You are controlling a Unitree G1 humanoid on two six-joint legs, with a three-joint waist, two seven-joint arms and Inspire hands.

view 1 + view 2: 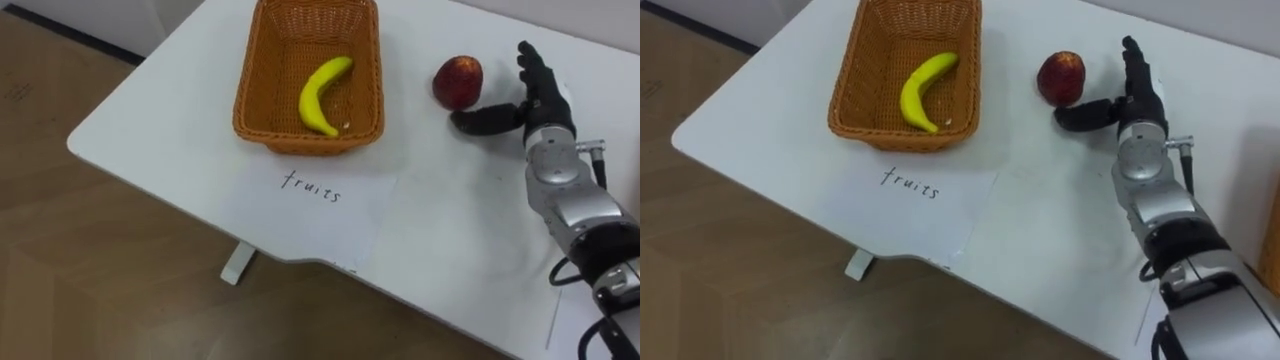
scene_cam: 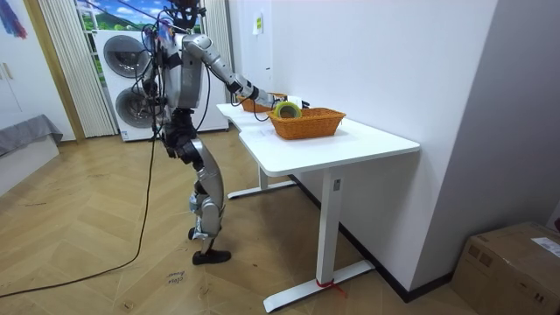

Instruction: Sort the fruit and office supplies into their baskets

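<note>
Well, the red apple point(image 1: 458, 80) sits on the white table point(image 1: 160, 120), near the right side of the brown basket point(image 1: 300, 140) but not in it yet. The robot's right hand point(image 1: 540, 100) is just beside the apple. Its fingers point straight out and its thumb sticks out toward the bottom of the apple, so the hand is wide open and holds nothing. I cannot tell if the thumb touches the apple. The apple is round, so a small poke from the thumb could make it roll away across the table. If the fingers close on just the edge of it, it could slip out and drop on the way to the basket. A yellow banana point(image 1: 323, 92) already lies in the basket, and an apple dropped from high up could bump it or bounce out. A white sheet of paper point(image 1: 320, 215) lies in front of the basket. One word is written on it by hand: "fruits". No other writing can be read.
</note>
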